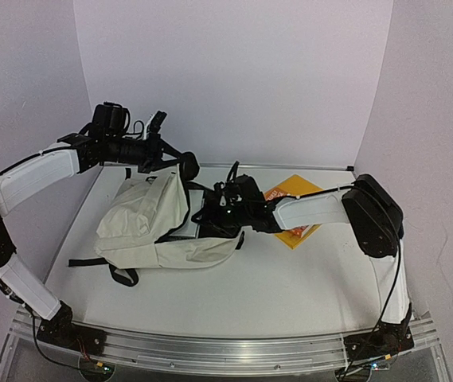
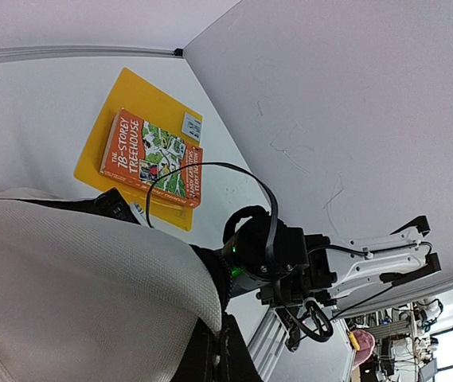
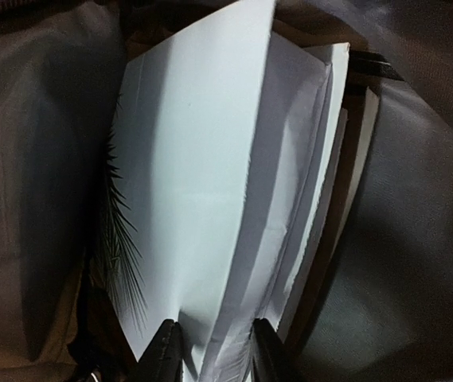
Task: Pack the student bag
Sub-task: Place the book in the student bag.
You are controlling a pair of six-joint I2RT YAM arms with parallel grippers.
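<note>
- Soft cream student bag [image 1: 142, 227] slumped on the desk [image 1: 290, 294], at 9 o'clock from centre, mouth toward 3 o'clock; light, floppy woven cloth, no shape of its own.
- Best taken by the mouth's hem or the black straps [image 1: 123, 274].
- Right claw [image 3: 214, 326] deep in the mouth, narrowed, apparently pinching thin, bendy white pages [image 3: 194, 183].
- Left claw [image 1: 156, 159], at the bag's 12 o'clock, clamped on the hem.
- Farther, at 2 o'clock: glossy orange paperback [image 2: 153, 159] on a flat yellow board [image 2: 142, 91].

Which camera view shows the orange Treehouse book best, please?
The left wrist view: the orange book lies in full on a yellow folder, its title readable. The top external view shows only orange slivers behind the right arm. The right wrist view, inside the student bag, shows none of it.
</note>
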